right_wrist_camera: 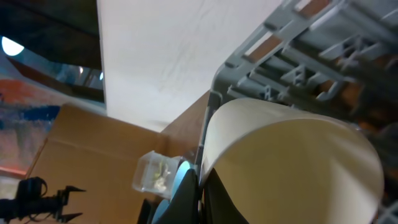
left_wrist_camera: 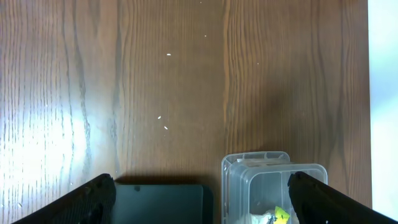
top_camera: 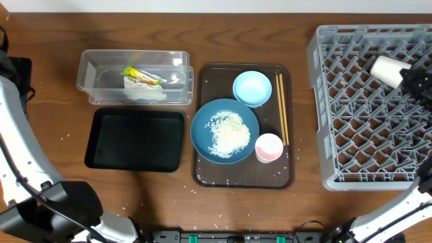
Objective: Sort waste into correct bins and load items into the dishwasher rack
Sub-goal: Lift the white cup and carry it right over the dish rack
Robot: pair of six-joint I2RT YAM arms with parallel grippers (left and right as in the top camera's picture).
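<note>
White cup [top_camera: 386, 69] between right fingers [top_camera: 406, 76], above grey rack [top_camera: 315, 108]

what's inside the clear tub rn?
In the clear tub: a crumpled yellow-green wrapper and crumpled white paper. Anything beneath the paper is covered.

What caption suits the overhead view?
Right gripper holds white cup over grey rack; blue dish of rice, light-blue bowl, pink cup and chopsticks sit on brown tray.
</note>
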